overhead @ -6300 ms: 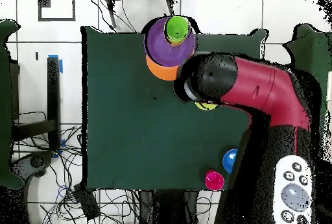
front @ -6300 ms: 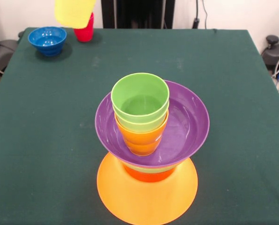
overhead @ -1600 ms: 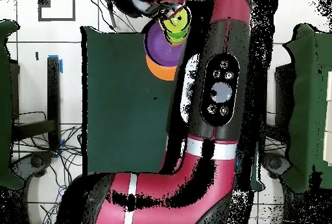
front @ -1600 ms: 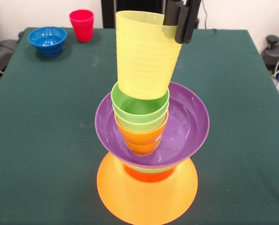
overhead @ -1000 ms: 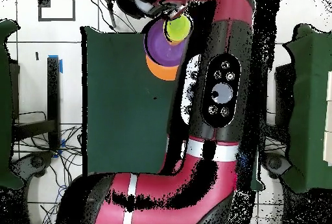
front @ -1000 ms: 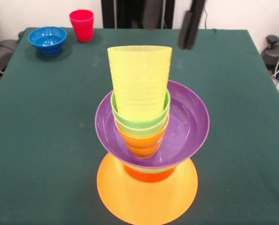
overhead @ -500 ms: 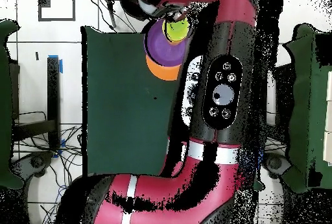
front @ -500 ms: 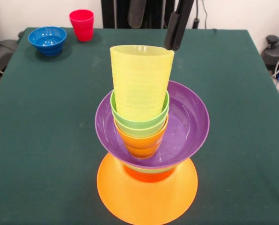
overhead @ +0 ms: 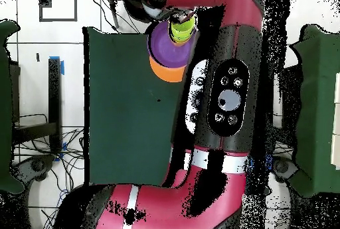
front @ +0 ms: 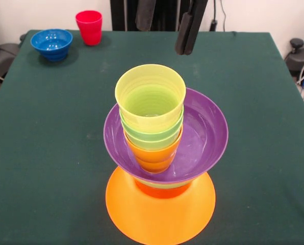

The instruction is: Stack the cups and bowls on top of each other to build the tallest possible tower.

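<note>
The tower stands near the table's front: a wide orange bowl (front: pixel 160 209) upside down as base, a red-orange bowl (front: pixel 161 190), a thin green rim, then the purple bowl (front: pixel 203 135) upright. Inside it nest an orange cup (front: pixel 153 153), green cups (front: pixel 152 137) and, on top, the pale yellow cup (front: pixel 150 97), sunk in and upright. My gripper (front: pixel 165 23) hangs open above and behind the tower, holding nothing, two dark fingers (front: pixel 185 31) apart. A red cup (front: pixel 89 26) and a blue bowl (front: pixel 52 43) stand at the far left corner. In the overhead view the tower (overhead: pixel 167 47) shows beside my arm.
The green cloth table (front: pixel 254 102) carries only these things. Cables and a dark chair base (front: pixel 300 56) lie off the right edge. In the overhead view my red arm (overhead: pixel 226 100) covers the table's right half.
The yellow cup, already let go and tilted in the stack 1.6 s ago, has dropped deeper into the green cup. My gripper has lifted slightly, open.
</note>
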Robot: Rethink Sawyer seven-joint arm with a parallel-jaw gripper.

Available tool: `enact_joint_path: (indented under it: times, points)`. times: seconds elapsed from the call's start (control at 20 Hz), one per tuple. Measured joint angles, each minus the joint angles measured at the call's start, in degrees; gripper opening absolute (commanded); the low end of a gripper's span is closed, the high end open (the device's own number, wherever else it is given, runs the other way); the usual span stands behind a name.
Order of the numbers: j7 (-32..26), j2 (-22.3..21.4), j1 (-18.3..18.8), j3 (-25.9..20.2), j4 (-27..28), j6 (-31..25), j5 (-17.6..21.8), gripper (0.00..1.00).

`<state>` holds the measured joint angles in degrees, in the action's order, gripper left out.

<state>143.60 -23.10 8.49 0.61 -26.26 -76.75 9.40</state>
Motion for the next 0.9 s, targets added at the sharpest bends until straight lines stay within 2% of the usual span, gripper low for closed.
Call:
enact_joint_path:
  times: [0.6,0.9]
  points:
    - [0.0,-1.8,0.1,0.0,-0.9,0.0,-0.1,1.0]
    - [0.0,-4.3,1.1,0.0,-6.4,1.2,-0.2,1.0]
